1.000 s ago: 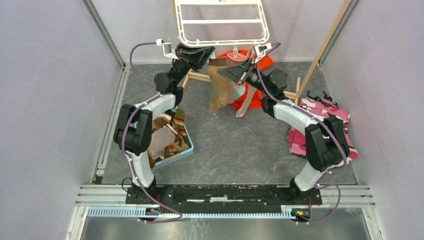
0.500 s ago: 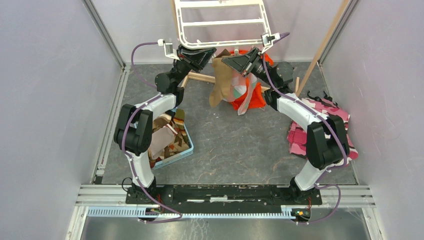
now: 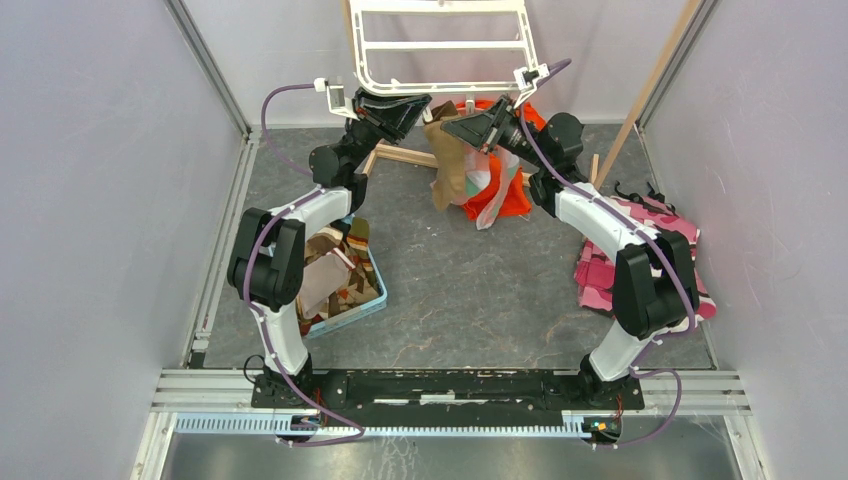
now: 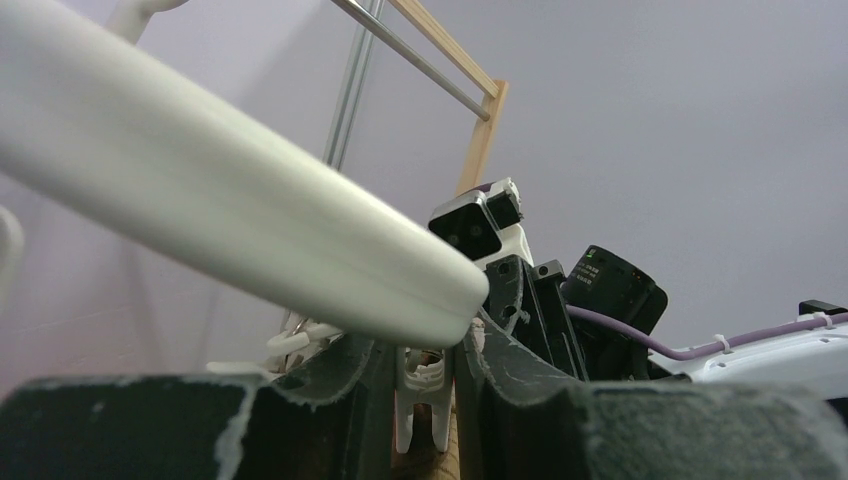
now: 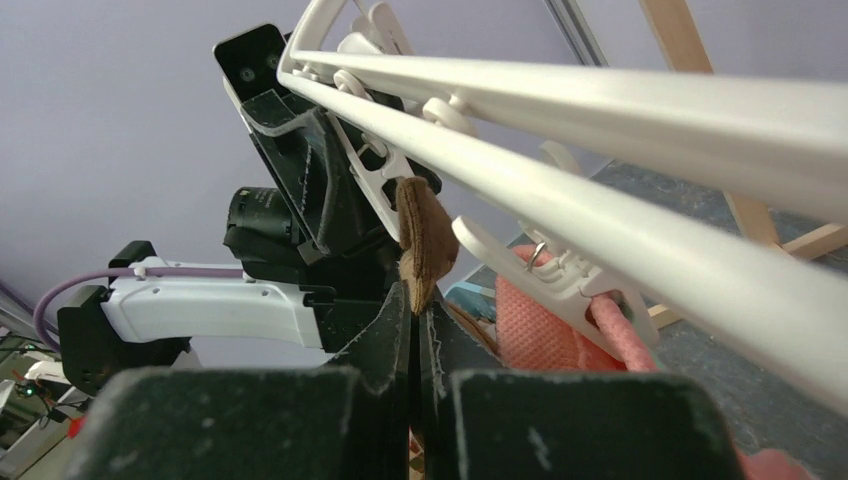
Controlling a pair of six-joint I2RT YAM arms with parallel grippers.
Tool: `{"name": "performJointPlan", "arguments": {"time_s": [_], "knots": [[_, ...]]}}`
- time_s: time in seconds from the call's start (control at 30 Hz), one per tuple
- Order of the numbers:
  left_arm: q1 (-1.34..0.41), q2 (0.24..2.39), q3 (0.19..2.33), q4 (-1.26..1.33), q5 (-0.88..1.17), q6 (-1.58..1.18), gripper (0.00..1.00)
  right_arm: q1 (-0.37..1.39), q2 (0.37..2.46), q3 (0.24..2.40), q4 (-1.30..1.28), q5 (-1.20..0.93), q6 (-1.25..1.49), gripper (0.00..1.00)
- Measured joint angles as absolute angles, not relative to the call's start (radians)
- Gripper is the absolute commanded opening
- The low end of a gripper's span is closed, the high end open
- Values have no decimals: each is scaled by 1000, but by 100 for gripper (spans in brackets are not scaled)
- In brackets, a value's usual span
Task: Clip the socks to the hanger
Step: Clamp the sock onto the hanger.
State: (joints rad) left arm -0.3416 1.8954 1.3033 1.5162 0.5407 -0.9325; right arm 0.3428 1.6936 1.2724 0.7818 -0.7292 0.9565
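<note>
**Entry: sock-clipping station, two arms on one bench**

1. Hanger [image 3: 440,45]: white frame, hanging at the far side of the bench over the wooden stand [image 3: 400,153]. Small clips are dangling along its near rail.
2. Brown sock [image 5: 420,235]: the piece in hand. The right end effector [image 5: 412,300] is pinching its upper edge with the fingers pressed together on the fabric. It is holding that edge up just under the near rail. The rest of the sock is hanging free beside the pink sock [image 5: 530,330].
3. Clip [image 4: 415,395]: the left end effector [image 4: 418,350] is gripping it, one finger on each side of its white body, directly below the rail. Whether the clip's mouth is being held open cannot be told.
4. Pink sock: already hanging from a neighbouring clip.
5. Remaining socks [image 3: 335,270]: lying in the blue basket [image 3: 360,310] by the left arm, not yet hung.
6. Not part of the task: orange garment [image 3: 515,195], pink camouflage cloth [image 3: 640,240].

**Likely step:** feeding the brown sock's edge into the gripped clip.

**Risks, as judged from here:**
- The sock could be dropping to the bench if the right fingers let go before the clip is biting on fabric.
- The clip could be closing on only a sliver of the edge, since the fabric is sitting narrow and upright between the fingers. The sock's own weight might then pull it out.
- The two end effectors are working very near each other under the rail, so a small misalignment could knock them together or swing the hanger.
- A swinging hanger could carry the clip away from the sock and disturb the pink sock.
</note>
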Motion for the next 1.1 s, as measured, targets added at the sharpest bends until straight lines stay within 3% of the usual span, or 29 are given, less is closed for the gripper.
{"name": "performJointPlan", "arguments": {"time_s": [1.1], "knots": [[-342, 1895, 1310, 1517, 540, -953, 13, 345, 1701, 1288, 798, -849, 913, 0]]}}
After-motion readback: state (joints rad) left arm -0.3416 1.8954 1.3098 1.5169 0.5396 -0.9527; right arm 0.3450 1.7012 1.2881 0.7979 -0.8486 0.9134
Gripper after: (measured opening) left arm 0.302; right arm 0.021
